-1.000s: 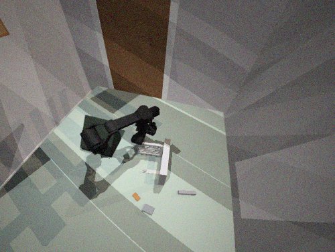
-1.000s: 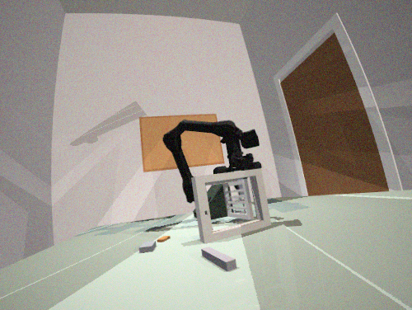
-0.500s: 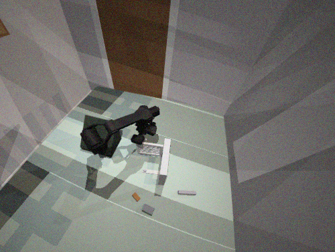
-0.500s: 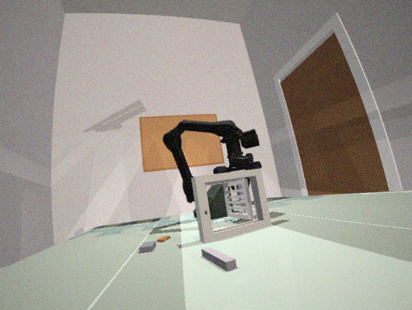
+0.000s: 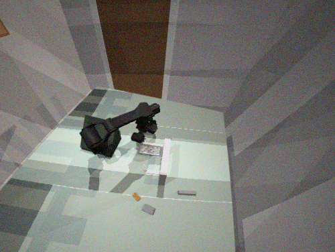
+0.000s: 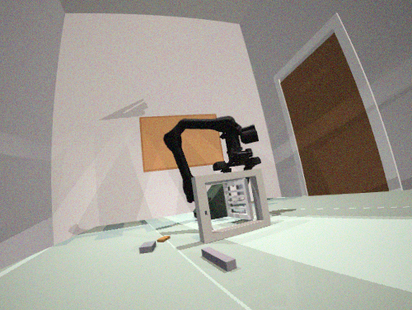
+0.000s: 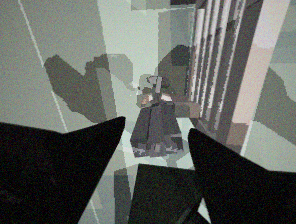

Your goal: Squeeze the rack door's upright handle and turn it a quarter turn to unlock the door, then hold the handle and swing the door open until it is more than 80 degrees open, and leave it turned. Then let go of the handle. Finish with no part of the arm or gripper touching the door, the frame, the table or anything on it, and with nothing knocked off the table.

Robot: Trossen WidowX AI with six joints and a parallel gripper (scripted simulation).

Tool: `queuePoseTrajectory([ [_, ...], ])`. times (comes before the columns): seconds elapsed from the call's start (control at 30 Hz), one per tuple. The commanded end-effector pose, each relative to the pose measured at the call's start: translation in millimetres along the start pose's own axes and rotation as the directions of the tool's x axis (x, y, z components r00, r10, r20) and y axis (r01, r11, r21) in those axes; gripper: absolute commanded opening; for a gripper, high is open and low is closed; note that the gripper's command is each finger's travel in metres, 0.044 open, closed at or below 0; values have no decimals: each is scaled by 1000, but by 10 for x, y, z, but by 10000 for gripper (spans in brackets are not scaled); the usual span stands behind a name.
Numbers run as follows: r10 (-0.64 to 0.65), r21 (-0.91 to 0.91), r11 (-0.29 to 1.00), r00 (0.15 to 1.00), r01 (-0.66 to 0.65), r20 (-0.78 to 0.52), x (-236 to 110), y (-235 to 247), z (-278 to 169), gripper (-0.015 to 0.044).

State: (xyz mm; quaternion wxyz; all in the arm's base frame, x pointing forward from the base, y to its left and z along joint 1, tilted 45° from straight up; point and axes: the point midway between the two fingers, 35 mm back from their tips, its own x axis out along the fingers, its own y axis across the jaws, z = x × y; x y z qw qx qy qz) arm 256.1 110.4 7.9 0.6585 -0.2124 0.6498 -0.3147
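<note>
The slatted rack door [image 5: 151, 149] [image 6: 238, 198] [image 7: 215, 65] stands swung out from its pale frame [image 5: 165, 157] [image 6: 199, 214], roughly square to it; the exact angle cannot be read. The grey upright handle [image 7: 156, 122] is seen from above in the wrist view, beside the door's free edge. It is hidden or too small to tell in the top and exterior views, and its exact turn is unclear. My gripper [image 5: 145, 133] [image 6: 237, 166] [image 7: 157, 127] is open, pointing down over the handle. The handle lies below the fingertips, with nothing between them.
A long grey block [image 5: 187, 192] [image 6: 218, 259], a shorter grey block [image 5: 148, 209] [image 6: 147, 247] and an orange block [image 5: 136, 196] [image 6: 163, 239] lie on the table away from the frame. The arm reaches over the table on the door's opening side.
</note>
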Motion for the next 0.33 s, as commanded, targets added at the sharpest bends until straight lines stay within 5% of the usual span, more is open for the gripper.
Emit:
queuePoseTrajectory([
  [0.0, 1, 1, 1000, 1000, -1, -2, -56, 16, -2, 289],
  [0.3, 2, 0, 1000, 1000, -2, -2, -176, 19, -1, 289],
])
